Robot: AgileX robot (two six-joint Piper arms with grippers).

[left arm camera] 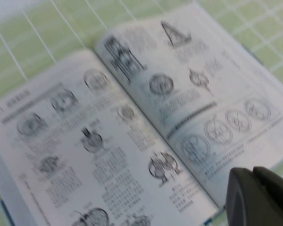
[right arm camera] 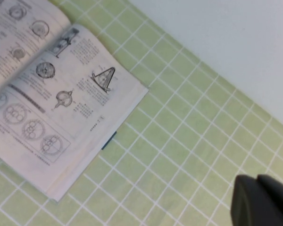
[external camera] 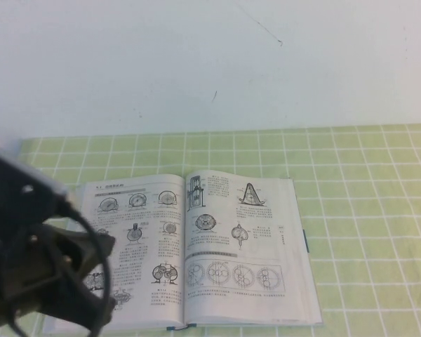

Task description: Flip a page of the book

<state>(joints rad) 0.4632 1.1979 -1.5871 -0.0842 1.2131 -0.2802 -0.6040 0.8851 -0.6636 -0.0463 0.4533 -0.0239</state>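
Nearest the camera in the high view, the left arm (external camera: 38,253) rises over the near left corner of the table (external camera: 365,210), its dark bulk overlapping the book's near left corner. The left gripper (left arm camera: 259,195) shows only as a dark tip in its own wrist view, hovering above the near edge of the book (external camera: 196,253) close to the spine; whether its jaws stand apart or together I cannot tell, and nothing appears held. The right gripper (right arm camera: 264,200) hangs over bare green-checked cloth well off the book's right edge, jaws drawn together on nothing. The book lies open and flat at the table's near middle, its spine running from the near edge toward the far wall. The page (external camera: 242,242) on the right half lies flat, its free long edge facing right, toward the right gripper. By my judgement the right arm is better placed to catch that free edge and sweep it leftward over the spine, though the left arm sits closer to the book.
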